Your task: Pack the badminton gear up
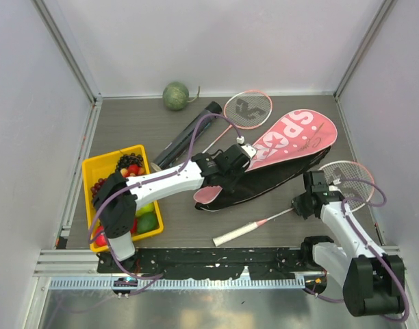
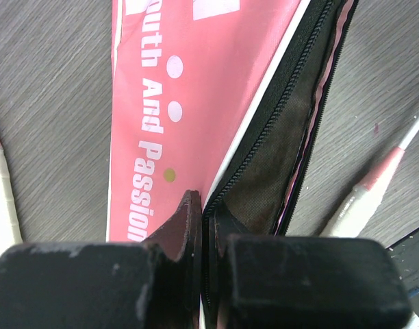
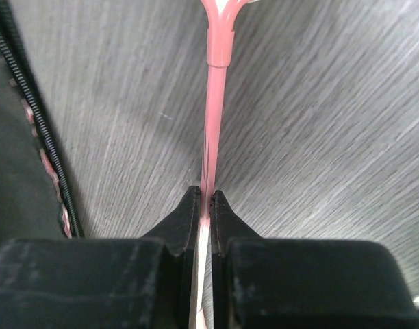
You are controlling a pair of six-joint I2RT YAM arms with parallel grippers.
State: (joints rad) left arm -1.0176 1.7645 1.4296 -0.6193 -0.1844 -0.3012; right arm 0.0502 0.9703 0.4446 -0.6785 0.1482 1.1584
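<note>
We have the right pincer (image 3: 204, 200) clamped on the thin shaft of the pink-framed, white-handled racket (image 1: 264, 221), lying on the grey bench (image 1: 141, 127) just in front of the large pink "SPORT" racket bag (image 1: 295, 140). Left pincer (image 2: 201, 205) pinches the bag's flap edge. Racket runs roughly parallel to the open zip mouth, so we'd slide it rearward in.
</note>
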